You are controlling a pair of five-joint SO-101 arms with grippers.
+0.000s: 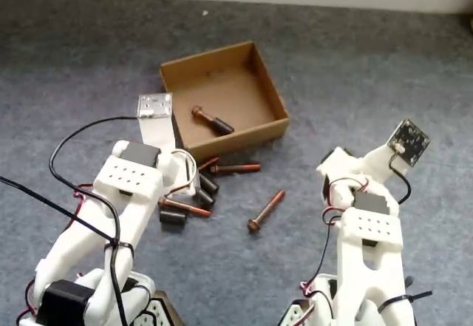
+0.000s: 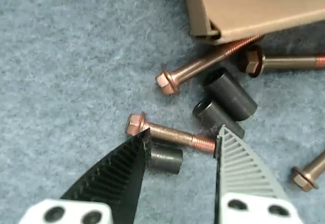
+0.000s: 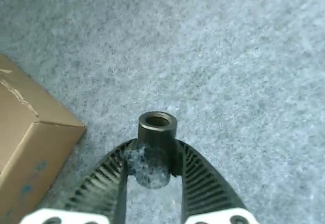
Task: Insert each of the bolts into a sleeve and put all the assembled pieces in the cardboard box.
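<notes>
Left wrist view shows the left claw (image 2: 183, 131) spread around a bolt (image 2: 167, 134); the right claw (image 3: 155, 149) pinches a sleeve (image 3: 157, 126).

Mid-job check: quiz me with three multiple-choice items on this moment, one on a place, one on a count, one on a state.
1. Where does the assembled piece lie?
A. inside the cardboard box
B. on the carpet in front of it
C. held by an arm

2. How many loose sleeves lie near the left hand?
A. one
B. three
C. five

3. What state is the right hand in?
A. open and empty
B. shut on a bolt
C. shut on a sleeve

Answers:
1 A, the high view shows the bolt-in-sleeve on the box floor.
2 B, the left wrist view shows three dark sleeves among the bolts.
3 C, the right wrist view shows it clamped on the dark sleeve.
</notes>
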